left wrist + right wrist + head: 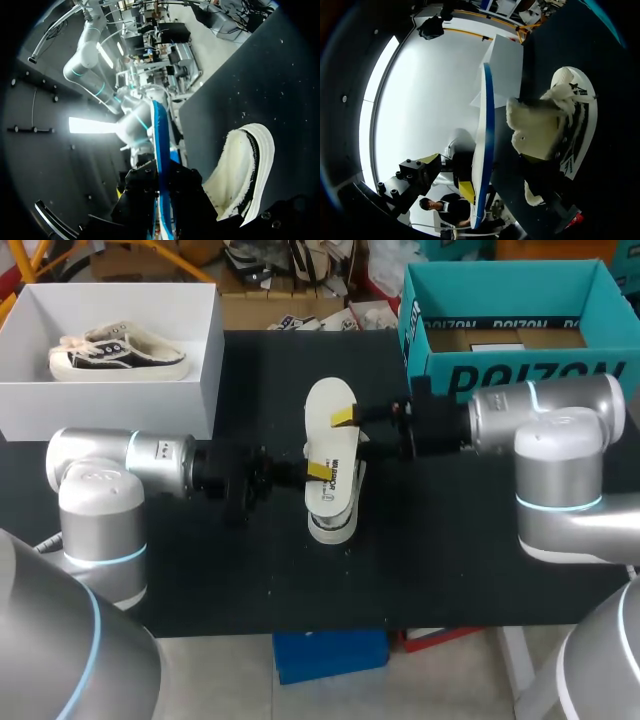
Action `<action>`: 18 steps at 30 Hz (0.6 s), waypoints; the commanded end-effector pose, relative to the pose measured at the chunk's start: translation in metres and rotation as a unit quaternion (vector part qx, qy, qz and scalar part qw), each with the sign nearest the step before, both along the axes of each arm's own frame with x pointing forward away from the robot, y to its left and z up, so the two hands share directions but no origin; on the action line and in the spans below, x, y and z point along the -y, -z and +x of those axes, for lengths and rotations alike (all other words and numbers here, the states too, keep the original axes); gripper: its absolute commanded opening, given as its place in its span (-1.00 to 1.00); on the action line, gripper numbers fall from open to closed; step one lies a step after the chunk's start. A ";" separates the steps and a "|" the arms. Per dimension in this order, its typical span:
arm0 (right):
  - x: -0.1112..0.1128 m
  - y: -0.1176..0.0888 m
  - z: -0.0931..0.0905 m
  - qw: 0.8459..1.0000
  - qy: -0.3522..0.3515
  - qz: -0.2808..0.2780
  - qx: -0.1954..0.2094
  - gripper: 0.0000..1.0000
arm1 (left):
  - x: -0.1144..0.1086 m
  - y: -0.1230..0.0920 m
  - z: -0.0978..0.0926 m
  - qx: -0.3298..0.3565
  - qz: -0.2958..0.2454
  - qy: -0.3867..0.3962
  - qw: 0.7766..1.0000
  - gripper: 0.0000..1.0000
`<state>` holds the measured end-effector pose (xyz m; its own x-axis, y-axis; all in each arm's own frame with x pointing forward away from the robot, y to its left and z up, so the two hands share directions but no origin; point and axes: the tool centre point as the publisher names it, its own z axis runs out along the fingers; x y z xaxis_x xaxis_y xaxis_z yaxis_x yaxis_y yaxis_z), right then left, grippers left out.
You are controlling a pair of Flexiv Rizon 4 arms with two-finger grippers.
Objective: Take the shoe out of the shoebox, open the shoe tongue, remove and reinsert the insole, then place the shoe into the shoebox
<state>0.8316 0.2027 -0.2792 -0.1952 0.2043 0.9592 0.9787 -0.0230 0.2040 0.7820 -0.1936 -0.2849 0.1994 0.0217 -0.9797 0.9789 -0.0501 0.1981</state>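
While left tool (320, 471) and right tool (343, 418) grip one insole (328, 400), two shoes (335, 522) (115, 352)

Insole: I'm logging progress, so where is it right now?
In the head view, the insole is at mid-table, held over the shoe, gripped by the left gripper and the right gripper.

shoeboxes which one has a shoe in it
The white cardboard shoebox at the back left: a cream and black shoe lies inside. The teal cardboard shoebox at the back right shows none.
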 end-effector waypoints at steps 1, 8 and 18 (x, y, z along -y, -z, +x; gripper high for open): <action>-0.003 0.001 0.008 1.000 -0.008 -0.005 -0.003 0.85 | 0.001 0.000 -0.001 0.001 0.001 -0.002 1.000 -1.00; 0.001 0.000 0.015 1.000 -0.010 -0.012 -0.005 0.00 | 0.001 0.000 -0.001 0.001 0.001 -0.002 1.000 -1.00; 0.001 0.000 0.016 1.000 -0.013 -0.014 -0.005 -1.00 | 0.001 -0.003 -0.002 0.008 0.015 0.007 1.000 1.00</action>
